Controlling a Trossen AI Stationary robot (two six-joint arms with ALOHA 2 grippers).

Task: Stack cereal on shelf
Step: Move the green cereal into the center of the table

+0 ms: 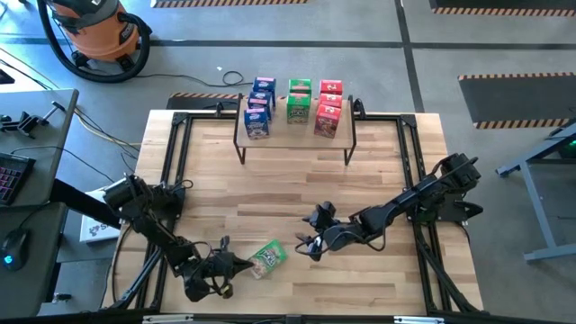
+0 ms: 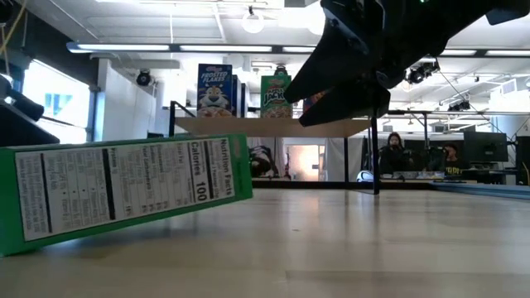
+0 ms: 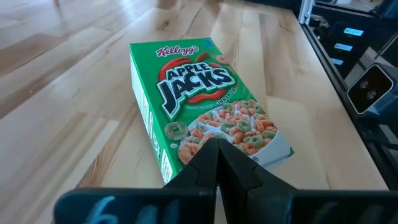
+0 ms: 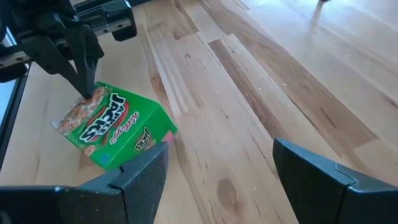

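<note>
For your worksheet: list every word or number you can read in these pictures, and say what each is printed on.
"Kellogg's APPLE JACKS": green box lying on the table.
"Nutrition Facts", "Calories 100": that box's side.
"FROSTED FLAKES": blue box on the shelf.
Other boxes' print: too small to read.

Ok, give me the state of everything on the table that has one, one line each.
green cereal box: lying on the tabletop with one end raised, front up, off the shelf.
left gripper: shut, tips pressed on the box's end.
right gripper: open, empty, just off the box's other side.
shelf: standing at the far edge.
stacked boxes: upright on the shelf, in blue, green and red columns.
</note>
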